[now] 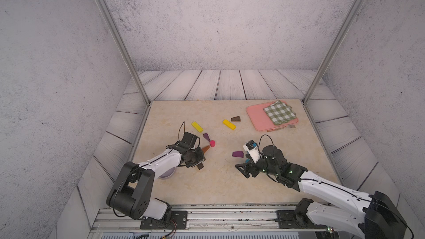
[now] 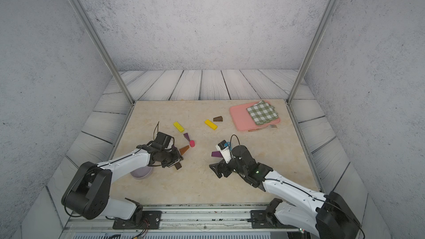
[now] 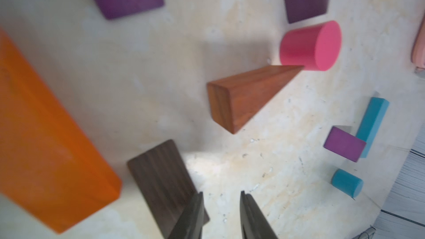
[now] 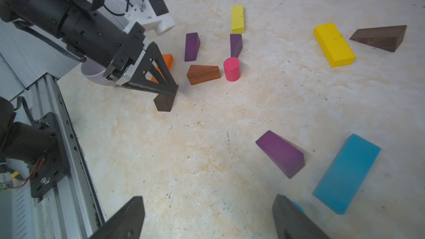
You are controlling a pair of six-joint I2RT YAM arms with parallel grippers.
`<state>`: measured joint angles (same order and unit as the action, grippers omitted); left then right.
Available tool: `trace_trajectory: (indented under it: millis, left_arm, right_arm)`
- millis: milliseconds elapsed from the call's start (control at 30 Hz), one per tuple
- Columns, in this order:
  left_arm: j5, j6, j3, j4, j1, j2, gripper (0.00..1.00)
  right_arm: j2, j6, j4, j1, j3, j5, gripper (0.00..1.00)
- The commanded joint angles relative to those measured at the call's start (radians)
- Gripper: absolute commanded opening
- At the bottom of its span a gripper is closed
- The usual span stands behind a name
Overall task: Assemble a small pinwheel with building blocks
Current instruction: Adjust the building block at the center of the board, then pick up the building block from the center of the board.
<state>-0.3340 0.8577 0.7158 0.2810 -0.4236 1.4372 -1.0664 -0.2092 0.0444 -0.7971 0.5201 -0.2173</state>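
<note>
Left gripper [image 3: 221, 195] is barely parted with nothing between, one finger over the dark wedge [image 4: 163, 103], near the pink cylinder [image 1: 212, 143]. Right gripper [image 4: 208, 200] is spread wide and empty. The right wrist view shows the orange bar [image 4: 169, 60] and teal bar [image 4: 347, 173]; the arms cover them in both top views.

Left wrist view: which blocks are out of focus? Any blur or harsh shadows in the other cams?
Left wrist view: orange block nearest the lens is badly soft, pink cylinder slightly smeared, reddish-brown wedge fairly crisp. Right wrist view: sharp across the table, shadows soft. Both top views: even light, no glare, everything small but clear.
</note>
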Motion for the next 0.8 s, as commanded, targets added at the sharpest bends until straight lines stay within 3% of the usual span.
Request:
trace_trajectory:
  millis: [0,100,200,300,433,767]
  left_arm:
    - [-0.064,0.046,0.033,-0.032,-0.004,-0.038,0.33]
    - [-0.038,-0.022,0.082,0.088,0.044,-0.086,0.37]
    - [0.039,-0.105,0.118,0.241,0.156,-0.153,0.54]
    - [0.079,-0.153,0.115,0.309,0.276,-0.222,0.74]
    - [0.123,-0.165,0.074,0.324,0.372,-0.302,0.95]
    - [0.104,-0.198,0.027,0.309,0.457,-0.347,0.96]
  right_arm:
    - [-0.046,-0.007,0.087,-0.06,-0.022,0.023,0.92]
    - [-0.128,-0.011,0.129,-0.141,0.003,0.109,0.92]
    - [-0.247,-0.013,0.19,-0.239,0.055,0.221,0.92]
    - [-0.388,-0.079,0.307,-0.284,0.106,0.243,0.89]
    - [-0.613,-0.104,0.322,-0.337,0.254,0.268,0.85]
    - [-0.889,-0.093,0.297,-0.364,0.48,0.3,0.84]
